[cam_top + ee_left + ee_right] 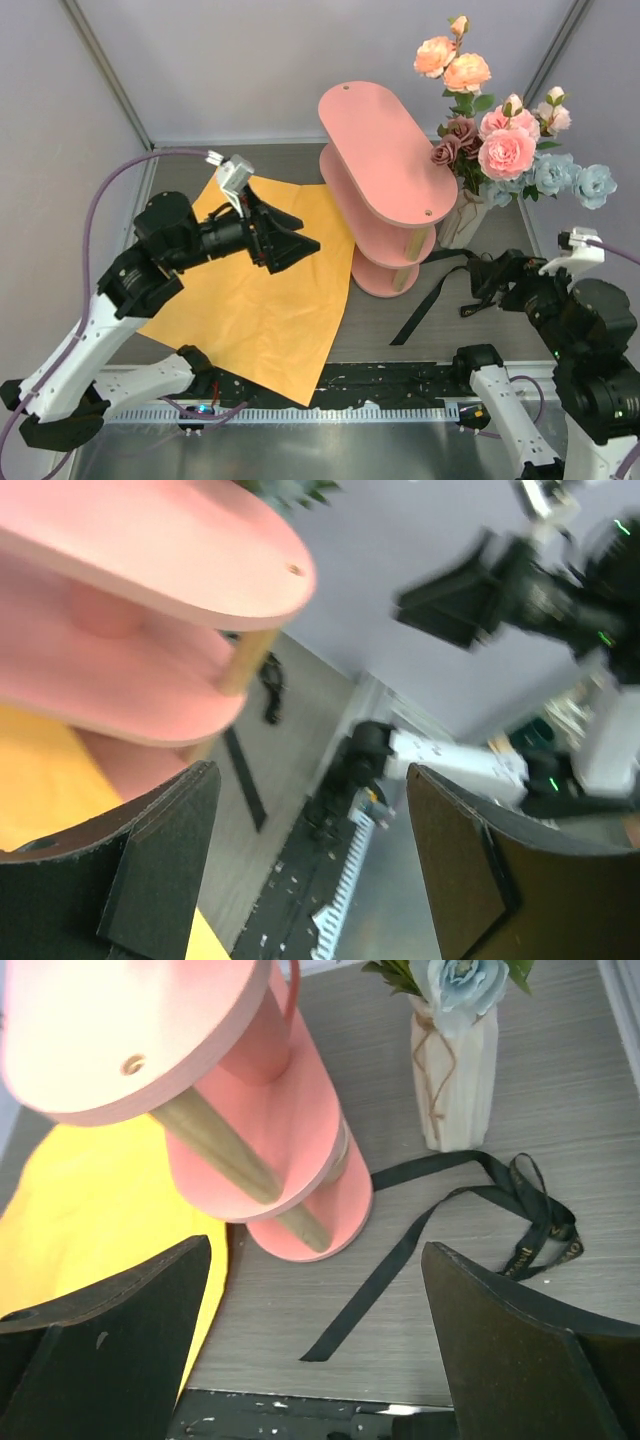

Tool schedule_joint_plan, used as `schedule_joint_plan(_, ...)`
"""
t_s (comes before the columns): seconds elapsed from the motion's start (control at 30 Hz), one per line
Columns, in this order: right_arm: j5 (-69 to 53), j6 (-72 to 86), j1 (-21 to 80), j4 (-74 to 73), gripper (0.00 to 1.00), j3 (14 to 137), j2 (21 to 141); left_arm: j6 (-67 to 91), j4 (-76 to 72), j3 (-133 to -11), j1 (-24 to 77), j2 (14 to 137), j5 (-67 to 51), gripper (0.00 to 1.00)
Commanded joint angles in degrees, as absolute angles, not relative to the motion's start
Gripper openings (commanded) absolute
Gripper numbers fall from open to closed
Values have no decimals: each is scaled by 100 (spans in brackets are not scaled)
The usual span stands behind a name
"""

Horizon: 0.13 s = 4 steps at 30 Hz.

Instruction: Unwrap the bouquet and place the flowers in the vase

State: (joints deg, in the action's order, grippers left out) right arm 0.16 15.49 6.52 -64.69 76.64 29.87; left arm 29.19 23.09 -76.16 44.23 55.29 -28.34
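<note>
The bouquet is undone. Its orange paper [250, 310] lies flat on the table's left half, and its black ribbon [435, 295] trails loose in front of the shelf. The flowers [505, 150], peach-pink, mauve and pale blue, stand in the cream ribbed vase [455, 1085] at the back right, partly hidden behind the shelf in the top view. My left gripper [300, 232] hovers open over the paper and holds nothing. On the right, my right gripper [490, 280] hangs open above the ribbon [400, 1250], also holding nothing.
A pink three-tier oval shelf [385, 170] stands mid-table between the paper and the vase. A black strip and a white toothed rail [330, 412] run along the near edge by the arm bases. Grey walls close in the back and sides.
</note>
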Motion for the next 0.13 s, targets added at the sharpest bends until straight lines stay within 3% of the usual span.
schedule_joint_plan(0.0,-411,2047,659,-6286,93,7911,2375,3304,3207,-7620,4412,5010,-416,80)
schedule_joint_plan(0.1,-439,2434,659,-5855,94,7989,2285,3602,3209,-7313,4403,4528,228,80)
